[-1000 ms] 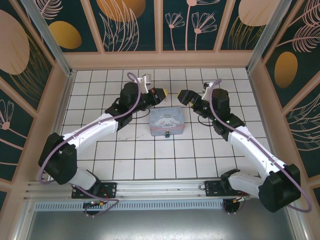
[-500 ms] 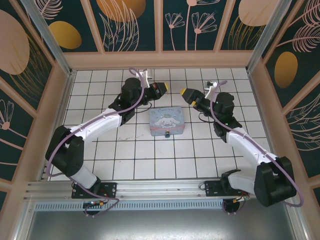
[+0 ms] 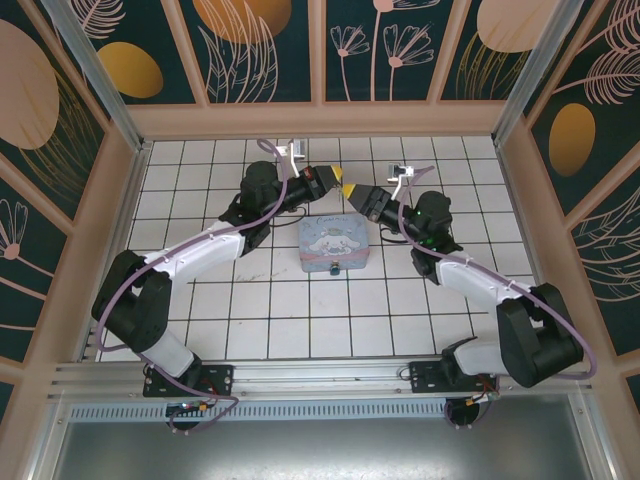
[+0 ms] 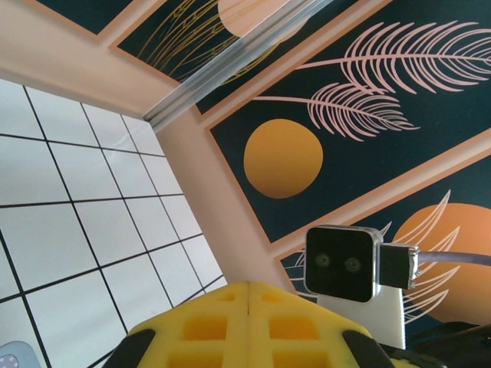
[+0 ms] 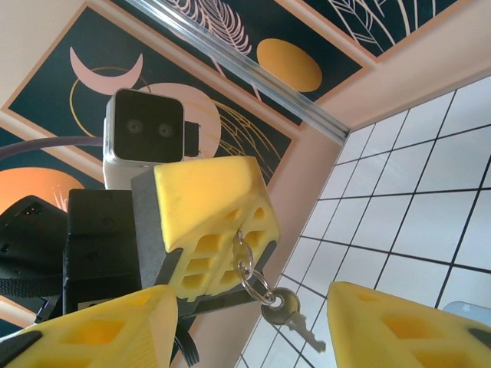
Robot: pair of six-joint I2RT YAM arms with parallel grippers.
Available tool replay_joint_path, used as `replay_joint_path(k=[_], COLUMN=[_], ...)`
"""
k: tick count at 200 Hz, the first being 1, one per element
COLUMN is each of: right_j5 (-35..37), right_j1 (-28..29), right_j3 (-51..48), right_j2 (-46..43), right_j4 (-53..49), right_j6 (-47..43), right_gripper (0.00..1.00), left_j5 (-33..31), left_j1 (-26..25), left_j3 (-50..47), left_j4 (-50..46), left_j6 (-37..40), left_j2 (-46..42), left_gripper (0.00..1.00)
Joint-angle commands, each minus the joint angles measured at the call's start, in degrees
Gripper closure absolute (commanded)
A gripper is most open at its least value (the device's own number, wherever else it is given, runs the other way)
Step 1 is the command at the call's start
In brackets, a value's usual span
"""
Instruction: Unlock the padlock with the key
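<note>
Left gripper (image 5: 230,222) pads pressed together, pinching key (image 5: 295,320) by its ring (image 5: 244,264), key dangling lower centre of right wrist frame, right gripper (image 5: 252,299) jaws part-spread either side of key, touching nothing, padlock (image 3: 335,268) at cartoon tin (image 3: 333,240) near edge, overhead centre

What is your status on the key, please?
Left gripper shut, pinching small silvery metal key by its ring. Right gripper open astride key, not touching. Nothing between.
</note>
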Motion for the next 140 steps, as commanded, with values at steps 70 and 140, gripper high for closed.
replay_joint_path(k=[70,140], right_j5=[-0.11,-0.02], right_j1=[1.14,1.28], right_j3=[1.54,2.40], right_j2=[1.37,3.74], right_j4=[5.41,7.71], right_j6=[0.78,2.44], right_gripper=[0.53,0.60], left_j5=[1.52,1.53], left_j1=[0.03,0.00], left_j3=[-1.60,-2.30], left_j4=[5.70,6.27], left_j6=[-3.42,-4.13], left_j2=[0.81,0.99], left_gripper=[1.00,1.00])
